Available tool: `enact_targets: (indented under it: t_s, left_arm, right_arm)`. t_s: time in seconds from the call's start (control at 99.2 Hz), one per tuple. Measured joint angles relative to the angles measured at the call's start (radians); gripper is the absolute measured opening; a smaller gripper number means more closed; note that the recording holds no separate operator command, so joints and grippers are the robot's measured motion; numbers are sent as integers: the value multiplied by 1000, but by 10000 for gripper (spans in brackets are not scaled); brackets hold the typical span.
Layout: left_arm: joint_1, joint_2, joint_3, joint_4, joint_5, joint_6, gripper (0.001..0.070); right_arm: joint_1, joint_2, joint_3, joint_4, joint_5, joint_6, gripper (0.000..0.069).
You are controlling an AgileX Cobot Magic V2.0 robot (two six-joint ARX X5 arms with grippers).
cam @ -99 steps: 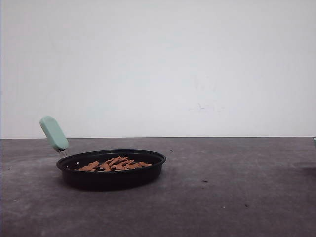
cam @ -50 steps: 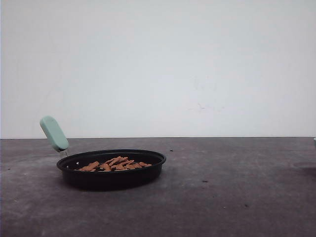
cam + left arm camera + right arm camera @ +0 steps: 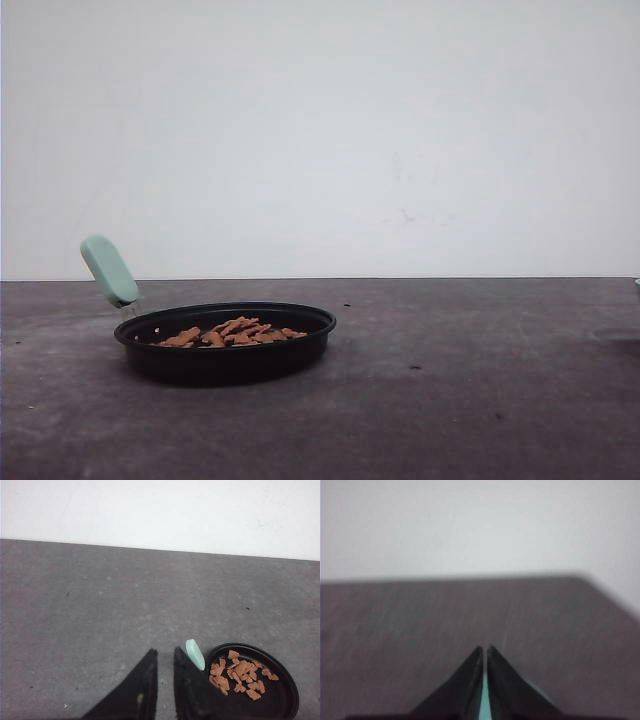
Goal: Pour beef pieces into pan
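The wide, shallow, round black pan (image 3: 225,341) with its short pale mint-green handle (image 3: 109,270) is seen resting on the dark grey table (image 3: 450,400), and the small, flat, reddish-brown beef pieces (image 3: 232,333) are heaped inside it, near the middle of the pan floor; none is seen lying on the table outside the rim. The pour is therefore judged to be done. In the left wrist view the left pincer (image 3: 164,655) is held just beside the handle (image 3: 195,654), its dark fingers a little apart with nothing between them. In the right wrist view the right pincer (image 3: 484,650) is seen with its tips nearly together, and a thin teal strip is visible in the narrow gap, so it is judged to be clamped on something teal, though what it is cannot be told from the blurred picture. The chief risk is judged to lie beside the pan: should the left pincer be swung toward the pan, the raised handle could be struck, the pan shoved or tipped, and the pieces scattered.
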Motion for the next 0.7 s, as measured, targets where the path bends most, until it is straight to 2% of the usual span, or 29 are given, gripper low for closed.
enact_targets:
  t_s: [0.181,0.464,0.696]
  left_arm:
    - [0,0,0,0,0,0,32]
    - [0,0,0,0,0,0,32]
    - [0,0,0,0,0,0,32]
  right_arm:
    - [-35,-20,-93,8,-45,32,14]
    - [-174,-18,-94,-2,-132,-5,14]
    - [-171,-18,-94,-11,-196,-32,14]
